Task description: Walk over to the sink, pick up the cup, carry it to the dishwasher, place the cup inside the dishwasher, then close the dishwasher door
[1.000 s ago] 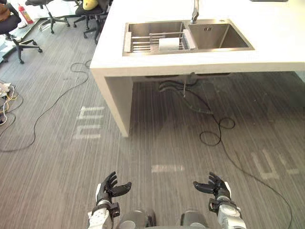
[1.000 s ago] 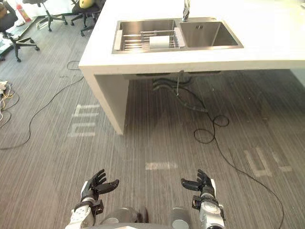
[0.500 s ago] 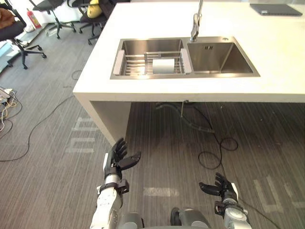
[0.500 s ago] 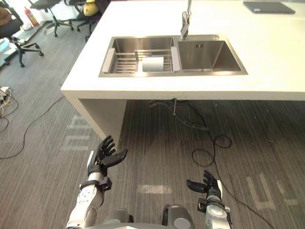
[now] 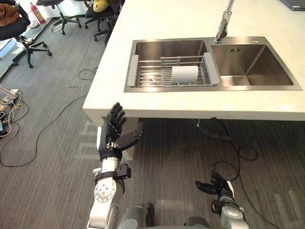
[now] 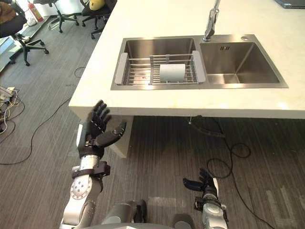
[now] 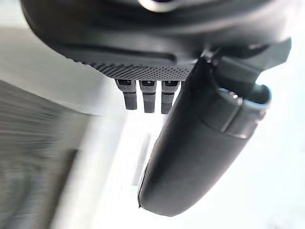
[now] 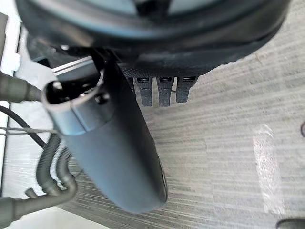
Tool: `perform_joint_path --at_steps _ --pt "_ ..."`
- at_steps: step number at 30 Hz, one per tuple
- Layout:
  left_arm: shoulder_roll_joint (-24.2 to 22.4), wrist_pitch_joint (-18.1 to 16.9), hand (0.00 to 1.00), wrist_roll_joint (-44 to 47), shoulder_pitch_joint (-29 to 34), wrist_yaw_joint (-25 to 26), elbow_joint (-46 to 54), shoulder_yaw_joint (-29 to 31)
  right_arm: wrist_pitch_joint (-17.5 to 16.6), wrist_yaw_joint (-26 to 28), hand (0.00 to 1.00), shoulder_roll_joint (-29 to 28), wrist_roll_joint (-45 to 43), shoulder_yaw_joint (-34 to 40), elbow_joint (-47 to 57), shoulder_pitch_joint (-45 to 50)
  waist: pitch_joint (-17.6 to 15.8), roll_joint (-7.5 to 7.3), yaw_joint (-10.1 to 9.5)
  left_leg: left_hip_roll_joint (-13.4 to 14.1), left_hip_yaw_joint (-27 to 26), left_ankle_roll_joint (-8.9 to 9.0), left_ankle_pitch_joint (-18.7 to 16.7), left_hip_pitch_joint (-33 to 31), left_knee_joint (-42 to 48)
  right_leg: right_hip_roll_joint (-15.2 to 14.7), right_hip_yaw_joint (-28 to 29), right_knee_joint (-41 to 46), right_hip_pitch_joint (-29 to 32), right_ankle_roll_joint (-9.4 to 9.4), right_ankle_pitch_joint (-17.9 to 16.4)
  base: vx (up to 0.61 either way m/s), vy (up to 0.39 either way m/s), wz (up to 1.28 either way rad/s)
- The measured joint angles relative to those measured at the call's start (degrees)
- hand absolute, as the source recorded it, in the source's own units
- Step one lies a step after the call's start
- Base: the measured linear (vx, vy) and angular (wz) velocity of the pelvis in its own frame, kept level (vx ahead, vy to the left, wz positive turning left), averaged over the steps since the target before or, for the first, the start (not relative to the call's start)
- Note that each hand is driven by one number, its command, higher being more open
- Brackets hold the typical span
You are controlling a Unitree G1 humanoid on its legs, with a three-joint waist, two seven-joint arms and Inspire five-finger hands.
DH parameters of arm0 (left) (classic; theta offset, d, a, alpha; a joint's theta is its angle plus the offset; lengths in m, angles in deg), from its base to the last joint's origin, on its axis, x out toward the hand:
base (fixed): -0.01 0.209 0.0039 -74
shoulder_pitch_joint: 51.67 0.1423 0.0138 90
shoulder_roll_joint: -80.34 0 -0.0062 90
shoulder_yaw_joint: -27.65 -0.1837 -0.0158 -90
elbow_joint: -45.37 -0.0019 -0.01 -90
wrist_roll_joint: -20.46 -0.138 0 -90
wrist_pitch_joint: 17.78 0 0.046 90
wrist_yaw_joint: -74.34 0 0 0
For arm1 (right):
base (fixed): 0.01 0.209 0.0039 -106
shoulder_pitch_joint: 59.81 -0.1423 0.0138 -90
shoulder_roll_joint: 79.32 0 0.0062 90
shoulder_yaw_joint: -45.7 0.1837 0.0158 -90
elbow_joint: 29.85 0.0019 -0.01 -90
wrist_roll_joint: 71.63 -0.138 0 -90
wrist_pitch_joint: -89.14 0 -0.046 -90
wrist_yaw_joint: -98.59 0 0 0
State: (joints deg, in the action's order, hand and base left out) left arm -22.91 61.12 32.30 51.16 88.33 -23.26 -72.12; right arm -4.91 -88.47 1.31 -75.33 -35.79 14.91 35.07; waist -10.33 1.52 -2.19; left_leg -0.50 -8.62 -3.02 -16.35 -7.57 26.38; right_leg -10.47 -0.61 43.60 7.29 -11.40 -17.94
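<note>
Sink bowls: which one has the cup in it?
The left bowl, the one with the wire rack across it; the cup lies on its side on that rack. The right bowl has no rack.

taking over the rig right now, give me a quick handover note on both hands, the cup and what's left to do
Left hand: open, empty, raised by the near corner of the white countertop.
Right hand: open, empty, low over the floor.
Pale grey cylindrical cup: lying on its side on the wire drying rack set across the left basin of the stainless steel sink; neither hand touches it.
Done: the approach to the sink looks nearly complete.
Left: reach in and grasp the cup, carry it to the dishwasher, place it inside, close the door.
</note>
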Motion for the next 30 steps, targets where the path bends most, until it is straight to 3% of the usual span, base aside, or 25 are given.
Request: perform_joint_path --at_steps 1,2,4,7,8,9,10,11,12,13,16,18,20,23,24,25,26,30 --pt "0.5 -0.6 0.9 -0.4 -0.1 0.2 1.4 -0.5 0.0 0.1 0.9 -0.4 0.4 -0.1 -0.7 0.0 0.0 -0.29 0.27 -0.1 0.2 -0.15 -0.4 1.2 -0.3 -0.5 0.2 3.8 1.0 -0.9 1.2 0.31 -0.01 0.1" --pt "1.2 -1.8 0.9 -1.5 -0.3 0.5 3.3 -1.4 0.0 0.2 0.9 -0.9 0.9 -0.4 -1.9 0.0 0.3 -0.69 0.67 0.0 0.6 -0.32 -1.1 3.3 -1.1 -1.0 -0.2 9.6 3.1 0.32 0.6 0.37 -0.061 0.15" --pt "1.2 -3.5 0.9 -3.1 -0.6 1.3 5.4 -2.9 0.0 0.4 0.9 -1.1 1.1 -2.1 -2.1 0.0 0.5 -0.83 1.34 1.1 1.5 0.33 -1.4 6.3 -3.7 -1.0 -2.8 13.5 7.2 4.11 -1.3 0.25 -0.091 0.13" --pt "1.5 -4.2 0.9 -4.9 -1.5 2.4 5.1 -4.9 -0.9 0.7 0.9 -1.0 1.4 -4.3 -2.2 -0.4 0.6 -0.77 2.16 4.6 1.6 2.8 -2.1 9.3 -5.5 -0.1 -6.8 7.0 14.2 7.31 -3.2 0.29 -0.25 -0.05" --pt "1.5 -4.2 0.9 -5.2 -1.6 2.5 5.0 -5.0 -0.9 0.7 0.9 -1.0 1.5 -4.4 -2.3 -0.4 0.7 -0.83 2.23 5.0 1.6 3.15 -2.3 9.6 -5.4 0.0 -6.9 5.8 14.7 7.37 -3.2 0.34 -0.373 -0.08" --pt "1.6 -4.2 0.9 -5.3 -1.8 3.2 4.9 -5.7 -1.2 0.8 0.9 -1.0 1.6 -4.5 -2.5 -0.2 0.8 -1.08 2.69 6.1 1.6 4.73 -3.2 10.2 -4.8 0.5 -7.0 -1.4 16.0 8.01 -1.3 0.24 -0.27 0.05" --pt "2.4 -4.2 0.9 -6.3 -1.9 3.6 4.7 -5.6 -1.2 0.8 0.9 -1.0 1.6 -4.8 -2.9 0.2 1.2 -2.19 3.25 5.9 1.7 6.86 -4.5 10.2 -3.4 0.2 -7.0 -8.6 15.3 8.89 8.4 0.31 -0.328 0.07" --pt "1.9 -4.1 0.9 -7.1 -2.3 3.7 3.2 -6.0 -1.2 0.8 0.9 0.2 1.5 -4.9 -4.3 0.2 1.3 0.0 3.51 8.2 2.6 7.7 -5.3 10.6 -2.7 2.3 -8.4 -8.2 14.3 9.63 7.7 0.3 -0.279 -0.05" --pt "1.8 -3.4 0.9 -7.4 -2.9 3.6 2.4 -6.1 -1.2 0.7 0.9 1.4 1.7 -4.9 -5.2 -0.4 1.9 1.13 3.46 9.4 3.4 7.67 -4.8 10.7 -3.8 4.0 -8.6 -9.0 13.8 10.65 7.2 0.31 -0.302 -0.19" --pt "2.0 -3.5 0.9 -7.4 -4.1 3.5 1.8 -6.6 -1.2 0.7 0.9 2.2 1.6 -4.6 -5.1 -0.4 2.0 1.2 3.49 9.5 3.2 7.13 -3.1 11.7 -5.5 4.6 -8.8 -8.9 13.3 11.7 6.5 0.23 -0.226 -0.18" --pt "1.9 -3.2 0.9 -7.6 -5.4 3.1 0.6 -6.5 -1.3 0.4 0.9 2.9 1.6 -4.3 -4.8 0.2 1.8 1.26 3.61 10.8 3.5 8.0 0.6 12.0 -2.3 5.9 -9.5 -11.6 9.6 12.52 5.7 0.18 -0.201 0.03" --pt "1.9 -3.1 0.9 -7.7 -5.4 3.1 0.7 -6.2 -1.3 0.4 0.9 2.2 1.3 -4.4 -3.0 3.0 1.5 1.59 2.89 14.1 4.8 8.62 5.0 6.1 15.7 8.0 -10.5 -15.0 3.7 13.43 5.2 0.15 -0.182 0.04" --pt "2.0 -3.1 0.9 -8.8 -5.2 3.0 1.1 -5.2 -1.3 0.4 0.9 1.7 0.8 -4.5 -1.0 4.7 1.7 1.72 1.93 15.6 4.8 8.0 4.0 1.3 24.5 9.2 -10.6 -17.0 0.8 14.83 4.2 0.08 -0.068 -0.09" --pt "2.5 -3.2 0.9 -10.1 -5.2 2.6 2.1 -2.3 -1.5 0.7 0.9 1.2 0.4 -4.6 0.2 4.5 1.8 1.79 1.55 13.6 3.2 5.18 0.7 -3.6 20.7 9.3 -10.0 -18.5 -0.6 14.99 4.1 0.09 0.035 -0.11" --pt "3.5 -3.1 0.9 -11.4 -5.2 2.6 1.9 -1.2 -1.7 1.0 0.9 1.2 0.4 -4.6 0.1 4.5 1.9 1.96 1.05 10.8 3.8 4.79 1.3 -3.8 9.9 9.1 -9.2 -18.3 -0.7 14.38 3.9 0.14 0.111 -0.16" --pt "3.8 -3.0 0.9 -12.3 -5.2 2.6 1.8 -0.8 -1.7 1.1 0.9 1.3 0.4 -4.6 0.1 4.5 2.1 2.41 1.02 9.6 4.5 4.87 2.9 -3.6 4.4 9.0 -9.1 -17.7 -0.3 13.66 3.6 0.19 0.169 -0.23" --pt "4.3 -2.8 0.9 -13.9 -5.3 2.4 0.8 0.3 -1.7 1.2 0.9 0.9 0.4 -4.6 -1.3 3.9 2.2 1.33 0.71 7.5 4.2 6.46 4.2 -2.0 0.1 7.7 -7.5 -15.5 0.7 12.02 3.0 0.17 0.112 -0.02" --pt "5.7 -0.7 0.9 -16.9 -5.3 2.1 -2.9 1.0 -1.6 2.1 0.9 1.2 0.5 -4.1 -2.1 4.3 2.2 0.91 1.07 5.0 3.6 5.49 5.1 -0.5 -3.6 6.5 -5.1 -17.1 0.5 10.73 3.3 0.16 0.088 0.0"
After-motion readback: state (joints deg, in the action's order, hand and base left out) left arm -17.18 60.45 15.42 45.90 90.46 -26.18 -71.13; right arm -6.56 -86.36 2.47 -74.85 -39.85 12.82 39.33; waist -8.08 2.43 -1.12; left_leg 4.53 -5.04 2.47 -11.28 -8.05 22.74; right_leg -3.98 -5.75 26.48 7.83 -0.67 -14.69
